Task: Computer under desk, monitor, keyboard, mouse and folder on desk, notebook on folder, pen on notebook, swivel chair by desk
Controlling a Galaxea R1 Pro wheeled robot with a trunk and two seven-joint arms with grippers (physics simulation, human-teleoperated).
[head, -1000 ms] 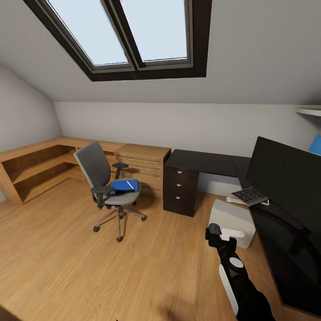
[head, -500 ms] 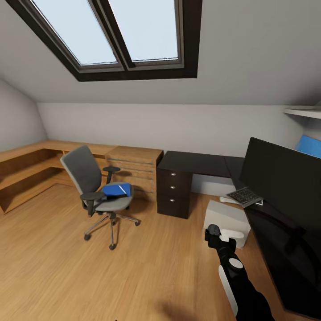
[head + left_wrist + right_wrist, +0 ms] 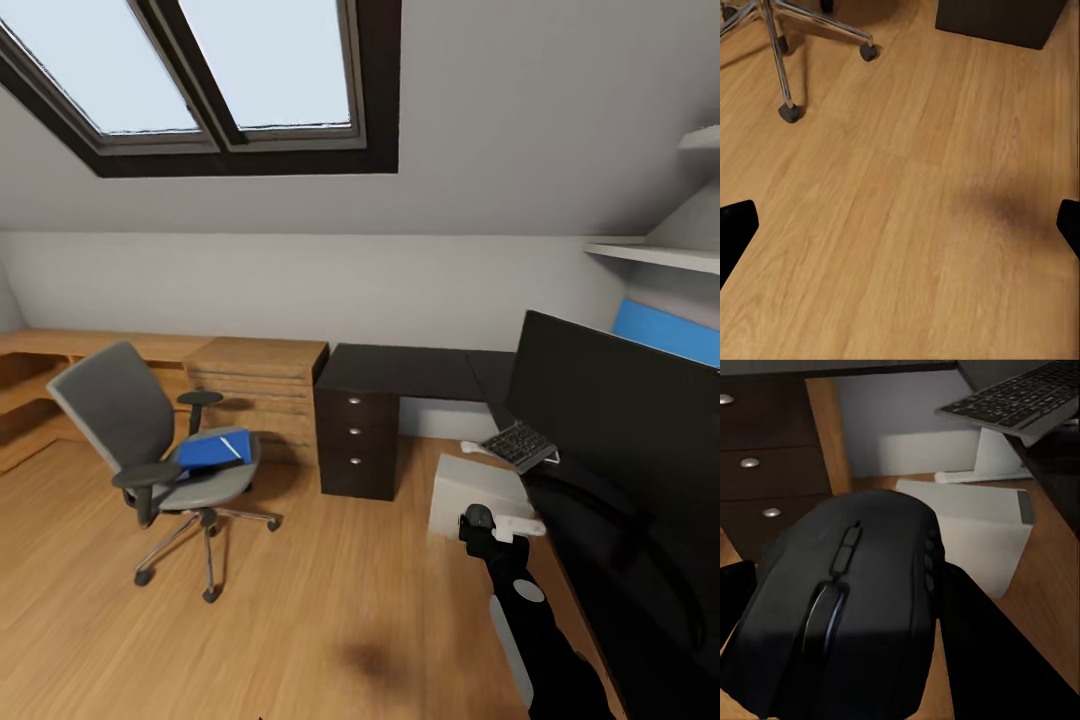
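The right pincer point(image 3: 478, 524) is clenched on the mouse point(image 3: 847, 600), with the keyboard point(image 3: 517, 444) just ahead on the black counter point(image 3: 410, 368) and the computer point(image 3: 470, 490) below it. The left pincer point(image 3: 900, 225) hangs released over bare floor. Best practice, arguably: lift clear of the edge and set the mouse beside the keyboard.

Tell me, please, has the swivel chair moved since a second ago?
No. The swivel chair keeps its place in front of the wooden drawer cabinet; the camera turned, shifting both leftward together.
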